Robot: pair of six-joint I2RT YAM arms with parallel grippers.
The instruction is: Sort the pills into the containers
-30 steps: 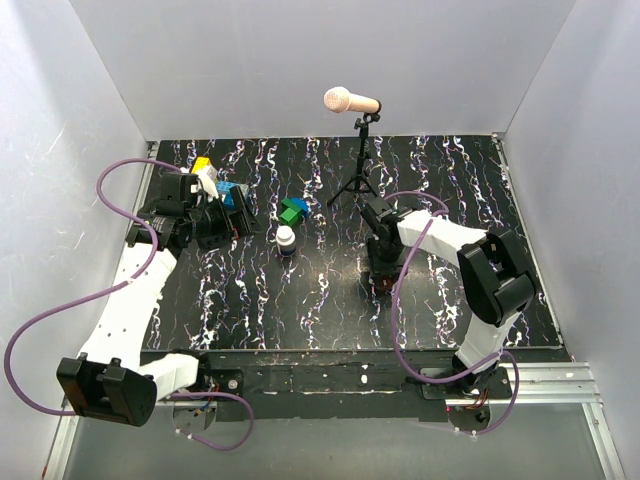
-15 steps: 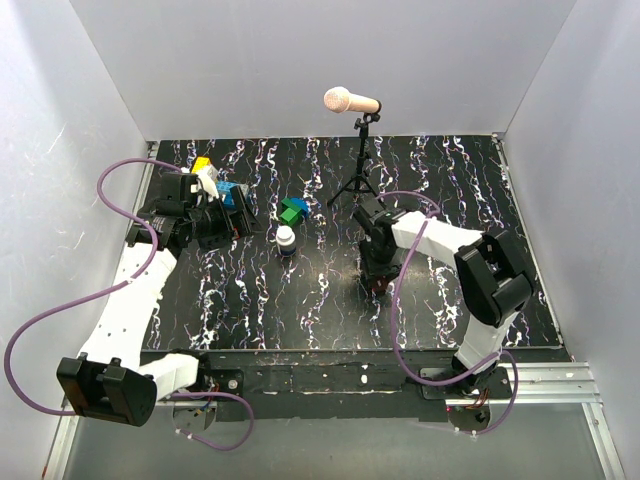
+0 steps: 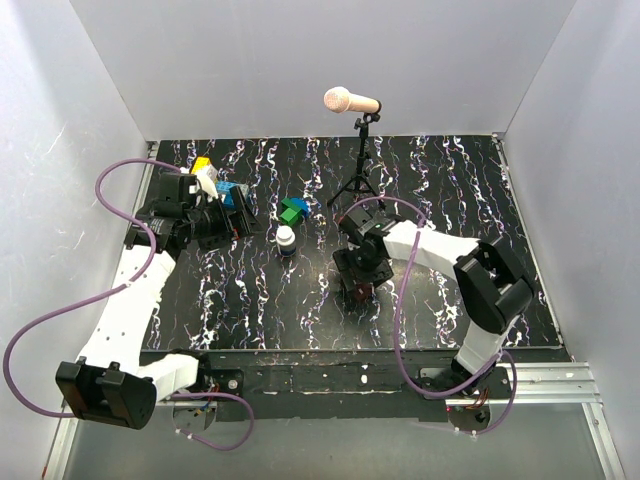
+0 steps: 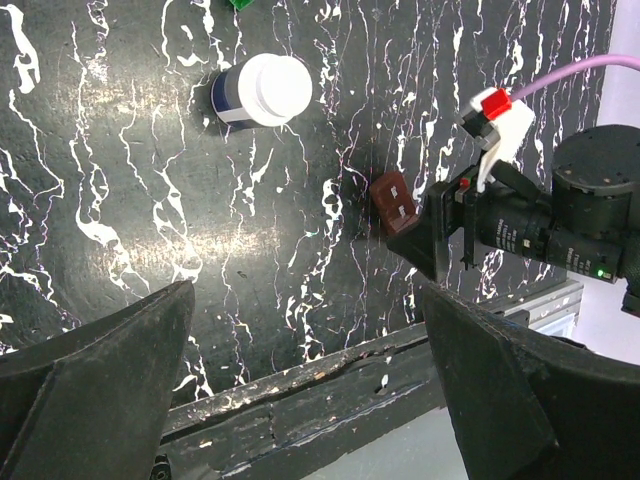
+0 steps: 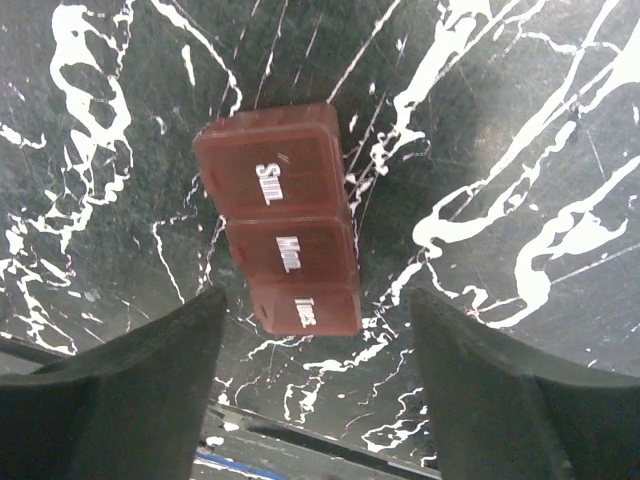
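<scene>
The container is a reddish-brown pill box (image 5: 283,215) lying flat on the black marbled table, its closed lids marked Sun, Mon and Tues. My right gripper (image 5: 318,305) hovers over it, open, with a finger on each side and neither touching. From above, the box (image 3: 361,291) shows just under the right gripper (image 3: 358,272). The left gripper (image 3: 235,215) stands wide open and empty at the back left. Its wrist view looks across to the box (image 4: 393,200) from the left gripper (image 4: 305,300). No pills are in view.
A white bottle (image 3: 286,239) with a blue label stands left of the box and also shows as the bottle (image 4: 262,90). Green and blue blocks (image 3: 293,210) lie behind it. More blocks (image 3: 228,193) sit by the left gripper. A microphone stand (image 3: 360,170) stands at the back.
The right gripper has shifted left across the table with the pill box under it, and its jaws have spread wider, leaving the box free. The left arm has not moved.
</scene>
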